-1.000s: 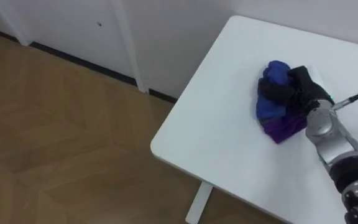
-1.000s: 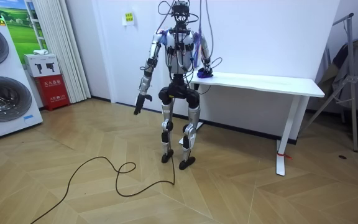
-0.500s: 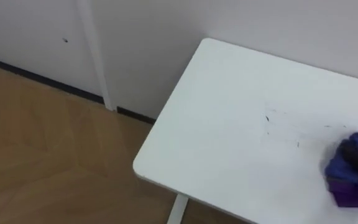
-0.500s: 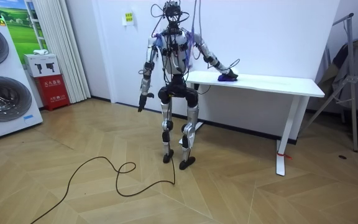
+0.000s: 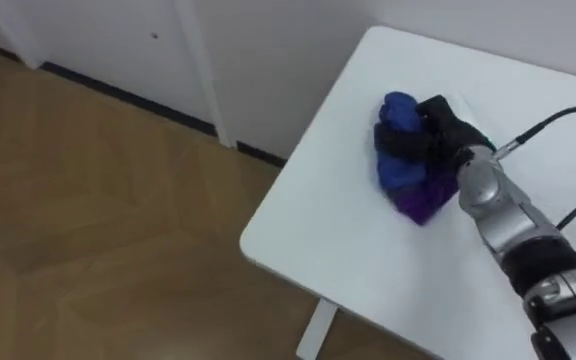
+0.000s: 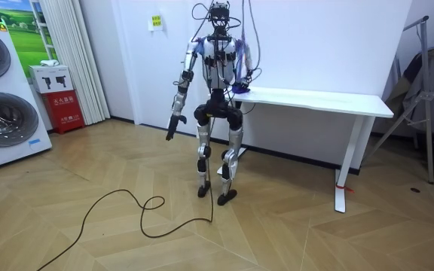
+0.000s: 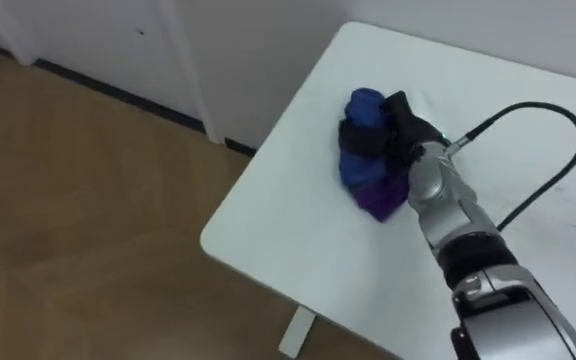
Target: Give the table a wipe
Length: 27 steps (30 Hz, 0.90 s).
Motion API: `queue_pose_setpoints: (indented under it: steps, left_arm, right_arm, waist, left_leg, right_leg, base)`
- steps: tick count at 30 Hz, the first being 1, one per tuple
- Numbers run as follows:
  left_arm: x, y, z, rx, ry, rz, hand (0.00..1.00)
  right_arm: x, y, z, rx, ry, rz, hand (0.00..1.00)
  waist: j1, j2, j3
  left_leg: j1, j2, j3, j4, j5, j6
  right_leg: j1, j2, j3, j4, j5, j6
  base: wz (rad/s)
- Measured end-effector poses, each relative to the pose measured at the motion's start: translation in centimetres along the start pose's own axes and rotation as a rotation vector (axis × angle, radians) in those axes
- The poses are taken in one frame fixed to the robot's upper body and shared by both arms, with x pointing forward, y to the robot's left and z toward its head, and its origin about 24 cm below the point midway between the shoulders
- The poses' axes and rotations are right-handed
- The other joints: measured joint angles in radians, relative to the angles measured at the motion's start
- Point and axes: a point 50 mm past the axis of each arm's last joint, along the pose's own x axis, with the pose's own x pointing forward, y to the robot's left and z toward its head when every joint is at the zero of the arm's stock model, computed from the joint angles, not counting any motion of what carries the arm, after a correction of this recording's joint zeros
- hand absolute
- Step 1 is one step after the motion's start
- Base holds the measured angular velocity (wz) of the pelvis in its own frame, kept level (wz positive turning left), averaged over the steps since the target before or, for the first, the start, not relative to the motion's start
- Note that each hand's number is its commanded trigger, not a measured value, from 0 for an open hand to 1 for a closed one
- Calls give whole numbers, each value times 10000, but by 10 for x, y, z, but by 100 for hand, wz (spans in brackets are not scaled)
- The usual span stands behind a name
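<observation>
- My right hand (image 5: 442,127) looks curled into the cloth (image 5: 398,168), though dark fingers blur there.
- The cloth sits bunched on the table (image 5: 338,245), nearest the edge at ten o'clock.
- A sweep that way could drag it off.
- My left hand (image 6: 171,130) hangs idle.

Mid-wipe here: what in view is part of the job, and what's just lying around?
Job: cloth, right hand gripping it, table.
Lying about: washing machines, red box, curtain; left hand hangs idle.
</observation>
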Motion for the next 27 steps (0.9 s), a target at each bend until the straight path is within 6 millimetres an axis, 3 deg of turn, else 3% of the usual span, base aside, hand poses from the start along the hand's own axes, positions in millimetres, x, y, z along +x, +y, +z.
queue_pose_setpoints:
  steps: [1,4,5,6,7,8,9,10,11,12,13,14,15,17,18,19,20,21,22,23,24,26,27]
  left_arm:
    - [-1,0,-8,10,202,-37,0]
    - [-2,9,-14,-85,301,197,0]
    - [-2,15,-14,-193,234,380,0]
    - [-1,19,-12,-249,165,499,0]
    - [-1,25,-8,-323,33,674,0]
    - [0,30,-6,-413,-67,827,0]
    - [1,39,4,-355,-386,1071,0]
    - [1,43,8,-362,-594,1227,0]
    - [0,53,18,-396,-995,1676,0]
    - [-1,63,23,-295,-1189,2080,0]
    - [-1,66,27,-271,-1287,2209,0]
    - [-1,73,32,-126,-1469,2452,0]
    - [-1,75,34,-102,-1505,2527,0]
    - [0,77,43,73,-1693,2547,0]
    - [0,76,47,173,-1771,2468,0]
    - [0,74,47,196,-1789,2397,0]
    - [1,72,48,156,-1775,2231,0]
    - [1,70,49,135,-1777,2152,0]
    - [2,61,53,85,-1800,1847,0]
    - [3,52,53,168,-1763,1474,0]
    - [3,48,49,198,-1684,1298,0]
    - [1,40,18,116,-824,918,0]
    - [0,39,10,88,-605,886,0]
  right_arm:
    - [-6,2,-17,275,295,-52,100]
    - [-29,3,-75,844,1783,-589,100]
    - [-42,4,-99,1214,2555,-888,100]
    - [-49,5,-109,1322,2871,-1042,100]
    - [-62,6,-127,1572,3420,-1350,100]
    - [-74,2,-144,1786,3996,-1751,100]
    - [-88,-4,-164,1833,4694,-2134,100]
    - [-97,-7,-174,1832,5066,-2316,100]
    - [-112,-5,-188,1921,5774,-2631,100]
    - [-121,-2,-195,1775,6082,-2752,100]
    - [-121,0,-194,1802,6078,-2781,100]
    - [-120,5,-192,1807,6083,-2687,100]
    - [-117,7,-189,1824,6015,-2608,100]
    - [-92,17,-159,1753,5269,-2111,100]
    - [-75,21,-138,1664,4728,-1803,100]
    - [-64,20,-124,1477,4398,-1620,100]
    - [-43,19,-94,851,3523,-1099,100]
    - [-34,16,-79,507,3015,-898,100]
    - [-22,10,-58,114,2302,-717,100]
    - [-18,7,-47,-254,1853,-628,100]
    - [-18,6,-45,-382,1711,-630,100]
    - [-20,3,-49,-503,1611,-537,100]
    - [-23,1,-56,-539,1719,-574,100]
  waist:
    - [-268,-89,-12]
    - [-770,-230,-11]
    - [-949,-376,-64]
    - [-978,-428,-85]
    - [-1103,-446,-121]
    - [-1241,-411,-142]
    - [-1484,-274,-220]
    - [-1625,-154,-285]
    - [-1762,-122,-311]
    - [-1782,-112,-314]
    - [-1779,-112,-312]
    - [-1746,-110,-313]
    - [-1701,-108,-313]
    - [-1344,-116,-309]
    - [-1058,-120,-310]
    - [-917,-134,-307]
    - [-605,-155,-295]
    - [-515,-162,-285]
    - [-354,-21,-198]
    - [-345,46,-170]
    - [-412,2,-160]
    - [-660,-208,-136]
    - [-744,-220,-139]
  left_leg:
    - [68,-65,-190,74,0,1]
    - [571,-79,-169,71,-10,16]
    - [728,-69,4,73,-17,28]
    - [797,-47,142,94,-33,52]
    - [860,69,326,305,-173,199]
    - [766,150,446,651,-407,191]
    - [648,282,519,1121,-766,178]
    - [577,442,549,1289,-1030,167]
    - [515,730,772,1654,-1294,104]
    - [494,1067,845,1925,-1456,-89]
    - [429,1255,845,2101,-1513,-190]
    - [257,1670,843,2469,-1634,-457]
    - [138,1884,824,2629,-1682,-609]
    - [-227,2804,941,2927,-1535,-1257]
    - [-285,3328,1053,2852,-1327,-1642]
    - [-292,3600,1150,2773,-1228,-1800]
    - [-298,4122,1335,2593,-896,-2244]
    - [-348,4330,1404,2504,-721,-2426]
    - [-360,4822,1190,2293,-441,-1950]
    - [-563,4803,806,2082,-211,-1545]
    - [-717,4651,716,2161,-186,-1563]
    - [-1177,3707,785,2958,-225,-1490]
    - [-1259,3425,788,3173,-326,-1334]
  right_leg:
    - [175,-48,-179,99,-18,31]
    - [379,-270,-119,987,-128,215]
    - [353,-401,-124,1423,-206,345]
    - [314,-467,-127,1619,-250,429]
    - [219,-592,-60,2044,-377,709]
    - [4,-1098,-100,2958,-622,922]
    - [-198,-1889,-114,3807,-856,1004]
    - [-214,-2215,-129,4044,-878,1036]
    - [-162,-2831,35,4059,-826,1130]
    - [-142,-3243,243,3848,-678,1165]
    - [-139,-3371,382,3701,-567,1203]
    - [-124,-3484,627,3285,-285,1232]
    - [-110,-3484,695,3055,-130,1243]
    - [-231,-3241,789,2045,581,1289]
    - [-358,-2907,780,1693,837,1308]
    - [-476,-2719,787,1681,931,1337]
    - [-785,-2262,668,1952,990,1277]
    - [-931,-2135,325,2174,671,1666]
    - [-1366,-1784,37,3001,147,1501]
    - [-1675,-1521,-78,3388,-376,1118]
    - [-1723,-1446,-204,3451,-557,1046]
    - [-1641,-1390,-634,3394,-740,663]
    - [-1511,-1377,-740,3268,-744,609]
  base:
    - [58]
    - [40]
    - [10]
    - [-28]
    - [-53]
    - [-40]
    - [-11]
    - [15]
    - [-9]
    - [-25]
    - [-46]
    - [-37]
    - [-48]
    - [-70]
    - [-76]
    - [-86]
    - [-71]
    - [-70]
    - [-19]
    - [8]
    - [37]
    - [49]
    - [75]
